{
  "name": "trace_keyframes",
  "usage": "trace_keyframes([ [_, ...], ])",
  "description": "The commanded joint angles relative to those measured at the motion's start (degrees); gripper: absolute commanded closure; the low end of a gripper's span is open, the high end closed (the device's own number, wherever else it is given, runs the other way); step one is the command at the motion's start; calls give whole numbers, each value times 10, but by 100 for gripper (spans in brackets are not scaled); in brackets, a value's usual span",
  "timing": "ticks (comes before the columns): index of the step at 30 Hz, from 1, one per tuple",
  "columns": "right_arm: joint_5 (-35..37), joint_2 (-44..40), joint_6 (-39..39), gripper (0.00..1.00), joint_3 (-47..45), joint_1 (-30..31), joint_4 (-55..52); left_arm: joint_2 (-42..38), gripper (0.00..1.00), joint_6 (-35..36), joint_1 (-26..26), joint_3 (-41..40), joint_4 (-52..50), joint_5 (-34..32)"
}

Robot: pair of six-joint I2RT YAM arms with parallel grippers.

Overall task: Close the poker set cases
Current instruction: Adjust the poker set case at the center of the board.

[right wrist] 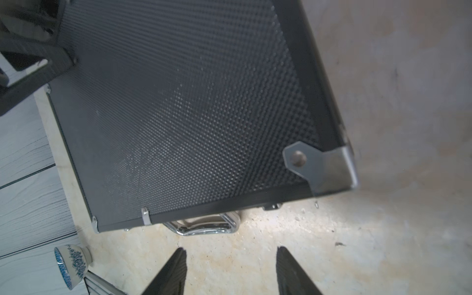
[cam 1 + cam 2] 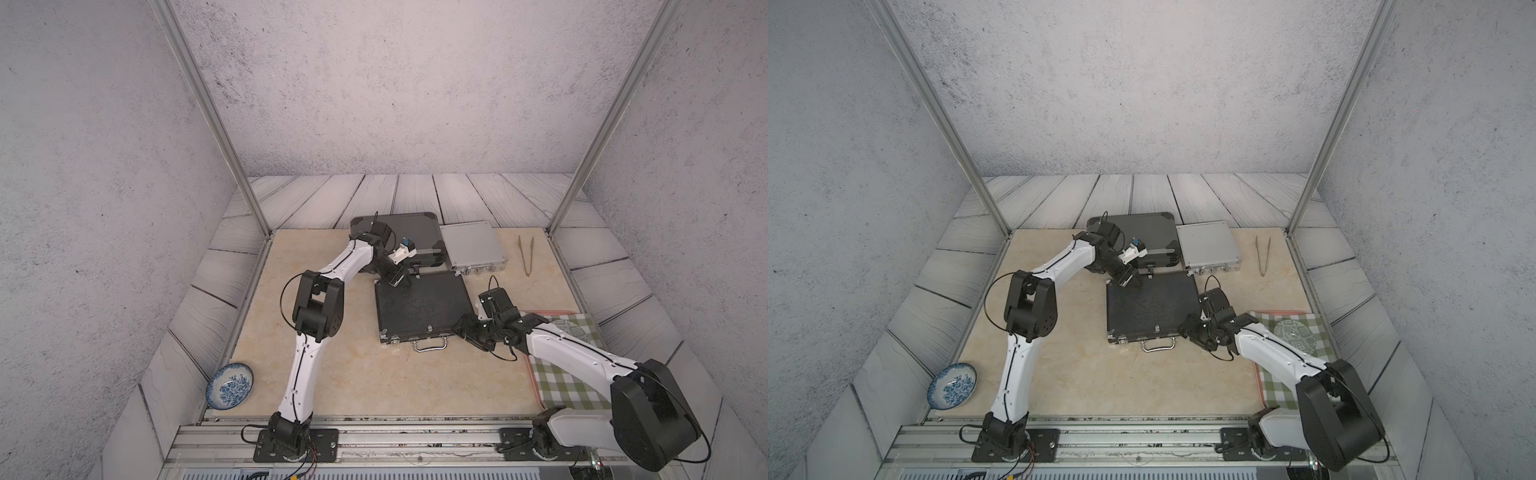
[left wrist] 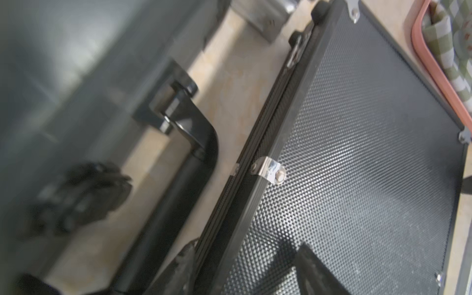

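Note:
Three poker set cases lie on the beige table with their lids down. The large dark-grey case is at the back, with the small silver case to its right. The flat black textured case lies in front of them, its metal handle towards me. My left gripper is open at the black case's far left corner. In the left wrist view its fingers straddle the case's back edge. My right gripper is open over bare table, just off the case's front right corner.
A blue-patterned bowl leans at the front left edge. Wooden tongs lie at the back right. A red-rimmed tray with a green check cloth and a plate fills the right side, under my right arm. Metal posts stand at the back corners.

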Motion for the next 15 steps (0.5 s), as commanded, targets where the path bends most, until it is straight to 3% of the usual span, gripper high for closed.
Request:
trace_keyframes([
  [1,31,-6,-17,39,-6,-4,-26,-24,39,-1,-16,-84,-104,-30],
  [5,40,-7,-22,34,-27,-25,-27,-78,40,-26,-15,-169,-72,-71],
  [9,34,6,-27,31,-30,-46,-7,-107,41,-50,-17,-215,-55,-54],
  [15,-6,74,-78,30,40,-52,-7,-140,43,-110,-22,-260,-28,-55],
])
